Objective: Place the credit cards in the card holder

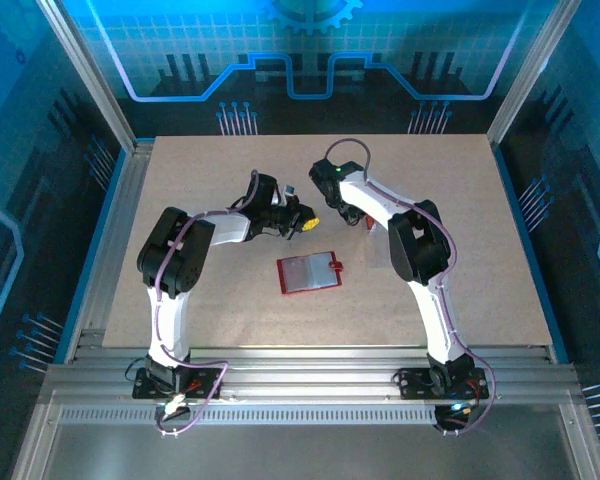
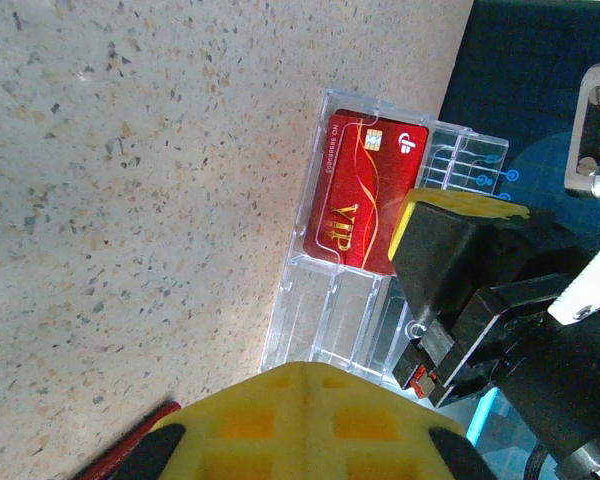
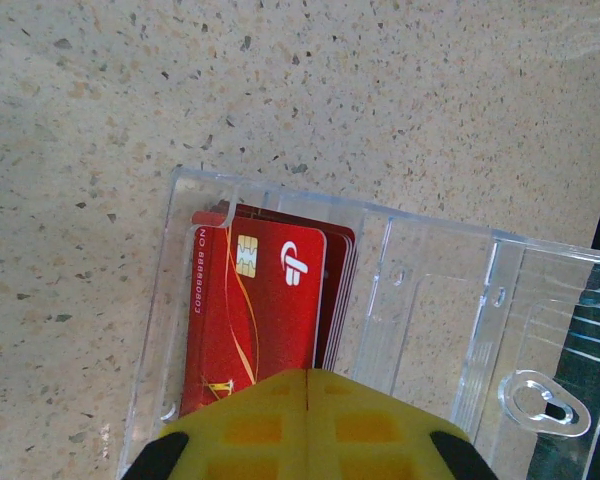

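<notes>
Speckled table (image 3: 380, 100) underneath. Right tool (image 3: 307, 395) has its fingers pressed together at the near edge of the red cards (image 3: 260, 300), stacked in a clear case (image 3: 430, 300) — can't tell if one is pinched. Left tool (image 2: 305, 395), fingers together too, hovers just beside. Wallet (image 1: 310, 272) lies open nearer the arm bases than both tools.

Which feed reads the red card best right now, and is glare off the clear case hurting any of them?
Left wrist: red card sharp, VIP legible, left pincer blurred up close. Right wrist: card sharp too, clear case shows only faint edge highlights, right pincer soft. Top external: even light, blue-tinted surround, card holder small but crisp.
</notes>
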Robot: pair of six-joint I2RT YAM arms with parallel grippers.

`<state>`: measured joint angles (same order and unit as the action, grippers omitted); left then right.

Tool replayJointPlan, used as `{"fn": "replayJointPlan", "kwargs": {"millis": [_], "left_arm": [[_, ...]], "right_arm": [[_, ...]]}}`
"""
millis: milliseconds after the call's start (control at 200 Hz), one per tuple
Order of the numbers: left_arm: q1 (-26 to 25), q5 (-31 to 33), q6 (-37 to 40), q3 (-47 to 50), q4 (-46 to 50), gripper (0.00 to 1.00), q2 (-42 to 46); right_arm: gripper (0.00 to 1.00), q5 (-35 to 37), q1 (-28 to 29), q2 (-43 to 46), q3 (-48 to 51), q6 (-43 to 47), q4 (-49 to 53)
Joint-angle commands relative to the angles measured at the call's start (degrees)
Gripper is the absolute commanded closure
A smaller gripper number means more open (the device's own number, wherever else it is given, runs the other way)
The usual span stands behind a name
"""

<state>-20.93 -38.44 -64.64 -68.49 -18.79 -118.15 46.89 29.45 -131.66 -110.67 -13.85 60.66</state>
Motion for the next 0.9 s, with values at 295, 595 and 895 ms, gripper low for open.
{"fn": "replayJointPlan", "kwargs": {"millis": [295, 595, 895], "left_arm": [[0.54, -1.38, -1.22, 0.71, -1.03, 0.96, 0.11], [0.6, -1.51, -1.2, 0.81, -1.01, 0.96, 0.11], [0.54, -1.91, -0.83, 0.75, -0.57, 0.95, 0.2]], "right_arm": [[1.0, -2.49, -1.02, 4.28, 1.16, 1.28, 1.65], [1.0, -4.7, -1.6, 7.3, 1.67, 1.35, 2.16], [1.0, -10.33, -3.06, 12.63, 4.29, 0.86, 1.92]]}}
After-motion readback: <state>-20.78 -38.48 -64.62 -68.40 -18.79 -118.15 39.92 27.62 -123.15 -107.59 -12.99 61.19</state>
